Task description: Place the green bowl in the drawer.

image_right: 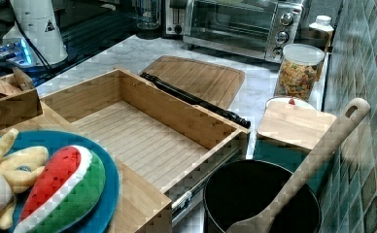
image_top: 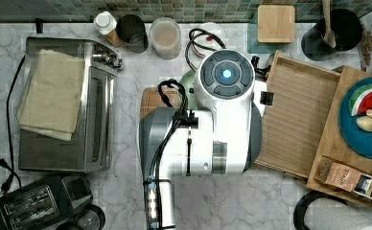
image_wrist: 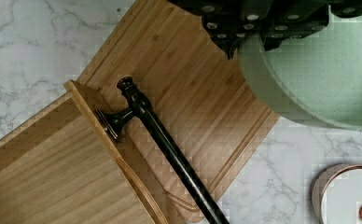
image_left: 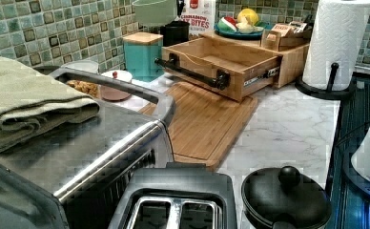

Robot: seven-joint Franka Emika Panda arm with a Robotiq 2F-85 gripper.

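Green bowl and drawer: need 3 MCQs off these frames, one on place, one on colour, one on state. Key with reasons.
1. Where is the green bowl?
A. Inside the drawer
B. Raised in the air above the counter
C. On the teal plate

2. What colour is the drawer's bar handle?
A. Black
B. Silver
C. White

3. What state is the drawer in?
A. Pushed shut
B. Open with a bowl in it
C. Open with nothing in it

Key:
1 B: the left view shows the green bowl hanging high above the counter, resting on nothing.
2 A: the handle is a long black bar along the drawer's front.
3 C: the right view shows the drawer pulled out, its wooden floor bare.
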